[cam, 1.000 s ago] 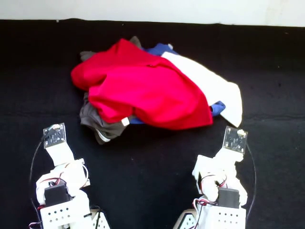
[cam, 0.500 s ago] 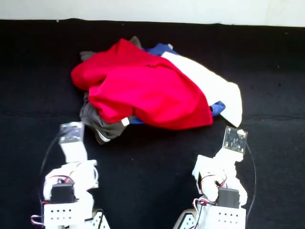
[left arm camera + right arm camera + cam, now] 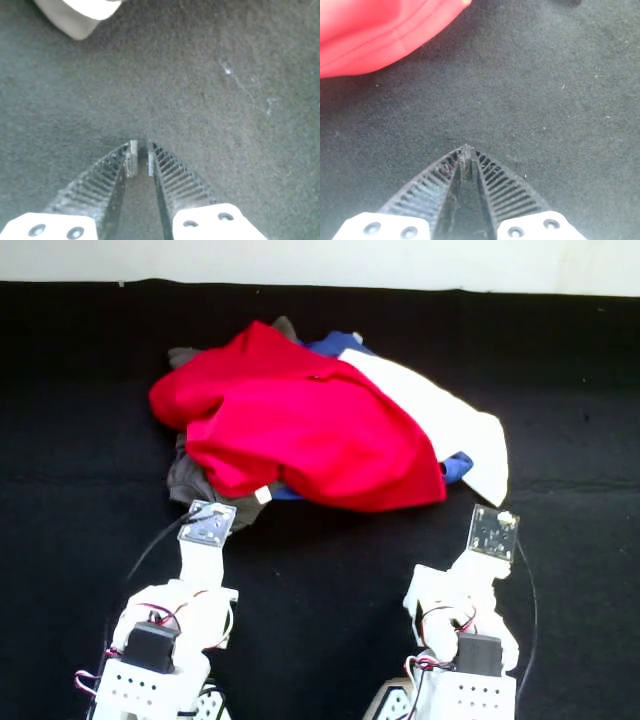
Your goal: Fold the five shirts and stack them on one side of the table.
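Note:
Several shirts lie in one heap at the table's middle back: a red shirt (image 3: 300, 425) on top, a white shirt (image 3: 450, 425) to its right, a blue shirt (image 3: 456, 468) peeking out beneath, and a grey shirt (image 3: 200, 490) at the heap's near-left edge. The left arm (image 3: 205, 530) stands right at the grey shirt's near edge. My left gripper (image 3: 140, 151) is slightly open over bare cloth-covered table, with a pale bit of fabric (image 3: 75, 17) ahead of it. My right gripper (image 3: 466, 151) is shut and empty over the table, the red shirt's hem (image 3: 375, 35) a short way ahead.
A black cloth (image 3: 330, 580) covers the table, with free room in front of the heap, between the two arms, and on both sides. A pale wall strip (image 3: 320, 260) runs along the table's far edge. The right arm (image 3: 490, 540) stands near the heap's near-right corner.
The left arm has swung to the right, up to the grey shirt's near edge. The right arm and the heap have not moved.

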You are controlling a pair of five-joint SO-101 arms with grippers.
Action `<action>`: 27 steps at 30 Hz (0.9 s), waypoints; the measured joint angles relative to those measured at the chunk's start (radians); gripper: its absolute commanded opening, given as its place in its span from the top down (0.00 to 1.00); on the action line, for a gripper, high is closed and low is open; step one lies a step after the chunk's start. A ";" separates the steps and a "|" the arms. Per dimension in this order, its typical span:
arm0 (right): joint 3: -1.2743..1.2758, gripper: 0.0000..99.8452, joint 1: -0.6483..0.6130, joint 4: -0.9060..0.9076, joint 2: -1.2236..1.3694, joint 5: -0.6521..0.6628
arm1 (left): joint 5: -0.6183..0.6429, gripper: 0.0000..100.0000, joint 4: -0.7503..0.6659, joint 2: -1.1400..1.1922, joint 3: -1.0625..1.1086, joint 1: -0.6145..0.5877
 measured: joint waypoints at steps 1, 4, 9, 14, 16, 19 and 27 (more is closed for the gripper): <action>0.000 0.99 0.000 0.000 0.000 0.000 | 0.000 0.94 0.000 0.000 0.000 0.000; 0.000 0.99 0.000 0.000 0.000 0.000 | 0.000 0.93 0.000 0.000 0.000 0.002; 0.000 0.99 0.000 0.000 0.000 0.000 | 0.000 0.93 -0.037 0.000 0.000 -0.003; 0.000 0.99 0.000 0.000 0.000 0.000 | 0.002 0.93 -0.310 0.000 -0.006 -0.207; 0.000 0.99 0.000 0.000 0.000 0.000 | -0.009 0.93 -0.431 0.000 -0.002 -0.259; 0.000 0.99 0.000 0.000 0.000 0.000 | -0.123 0.93 -0.503 0.000 0.000 -0.275; 0.000 0.99 0.000 0.000 0.000 0.000 | -0.235 0.75 -0.503 0.002 -0.071 -0.319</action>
